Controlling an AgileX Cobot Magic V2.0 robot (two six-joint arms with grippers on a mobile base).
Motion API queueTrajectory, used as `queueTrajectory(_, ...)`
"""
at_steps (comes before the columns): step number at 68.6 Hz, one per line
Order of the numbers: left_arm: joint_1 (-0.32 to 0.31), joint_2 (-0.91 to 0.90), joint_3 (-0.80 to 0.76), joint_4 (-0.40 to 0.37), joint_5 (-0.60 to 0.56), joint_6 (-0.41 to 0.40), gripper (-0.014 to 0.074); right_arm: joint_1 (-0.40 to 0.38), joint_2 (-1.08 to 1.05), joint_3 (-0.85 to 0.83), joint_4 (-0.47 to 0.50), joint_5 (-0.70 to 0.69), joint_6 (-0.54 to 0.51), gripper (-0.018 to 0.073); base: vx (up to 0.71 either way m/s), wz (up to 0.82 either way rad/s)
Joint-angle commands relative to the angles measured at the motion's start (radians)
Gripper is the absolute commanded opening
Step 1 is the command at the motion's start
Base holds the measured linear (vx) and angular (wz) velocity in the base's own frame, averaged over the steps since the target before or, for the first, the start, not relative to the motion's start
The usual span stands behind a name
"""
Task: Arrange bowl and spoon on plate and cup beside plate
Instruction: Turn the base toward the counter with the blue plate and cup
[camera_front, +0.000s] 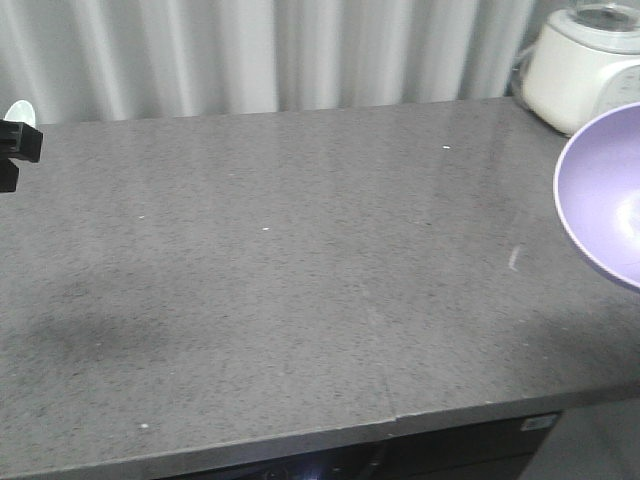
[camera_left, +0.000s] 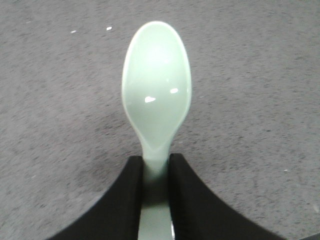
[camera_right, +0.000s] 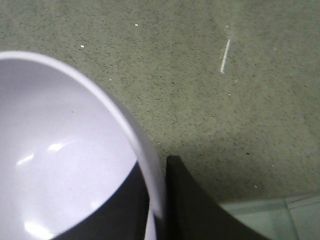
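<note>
I judge the spoon (camera_left: 156, 90) light and slick; my left gripper (camera_left: 156, 167) pinches its handle, head toward 12 o'clock. My right gripper (camera_right: 159, 200) clamps the stiff bowl (camera_right: 60, 165) by its rim.

The counter (camera_front: 300, 280) lies open mid-span; a white appliance (camera_front: 585, 75) and the bowl (camera_front: 605, 195) crowd its right end.
</note>
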Motion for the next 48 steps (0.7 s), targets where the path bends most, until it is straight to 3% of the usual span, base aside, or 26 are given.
queueTrajectory(1,-0.007,-0.027,-0.027,-0.007,-0.042,-0.002,-0.0006,-0.006,-0.010,-0.022,0.005,-0.059,-0.003,-0.0006,-0.01,-0.39)
queueTrajectory(48,-0.007,-0.027,-0.027,-0.007,-0.042,-0.002,-0.0006,-0.006,-0.010,-0.022,0.005,-0.059,-0.003,-0.0006,-0.04,-0.53)
